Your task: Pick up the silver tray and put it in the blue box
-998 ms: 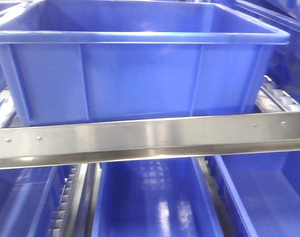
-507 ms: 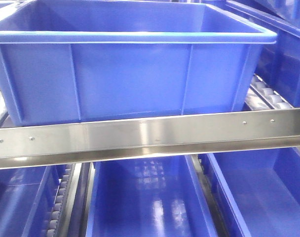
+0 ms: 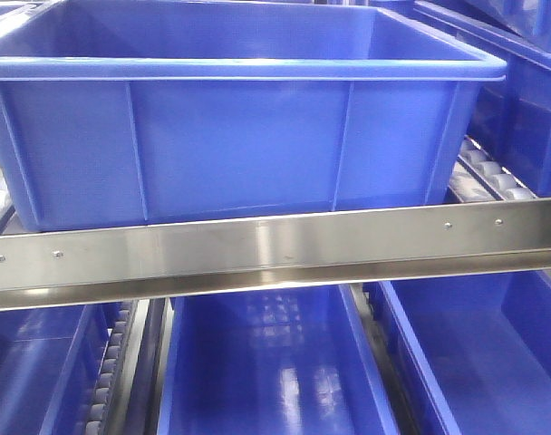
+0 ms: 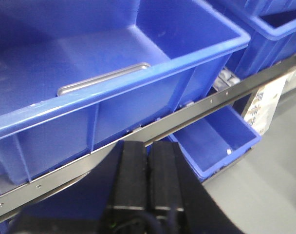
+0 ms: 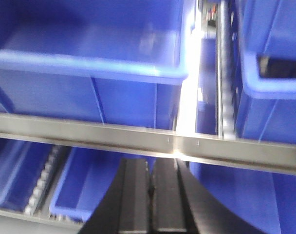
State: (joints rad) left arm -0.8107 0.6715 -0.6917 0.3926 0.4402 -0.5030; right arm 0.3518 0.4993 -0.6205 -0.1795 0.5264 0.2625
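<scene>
The blue box (image 3: 239, 145) stands on the upper shelf level and fills the front view; its ribbed wall faces me. In the left wrist view the blue box (image 4: 138, 97) is seen from above, and the shiny rim of the silver tray (image 4: 104, 78) shows inside it near the front wall; the rest of the tray is hidden. My left gripper (image 4: 148, 146) is shut and holds nothing, in front of and below the box. My right gripper (image 5: 151, 163) is also shut and holds nothing, just below the steel rail, with the blue box (image 5: 89, 63) above it.
A steel rail (image 3: 275, 249) runs across in front of the box. Narrower glossy blue bins (image 3: 266, 362) sit on the lower level, with roller tracks (image 3: 112, 372) between them. More blue crates (image 4: 279, 29) stand to the right. A paper label (image 4: 262, 107) hangs from the rail above the grey floor.
A second ago the front view slid slightly, so the box and rail sit a little further left in frame. Over the last half second nothing visibly moved.
</scene>
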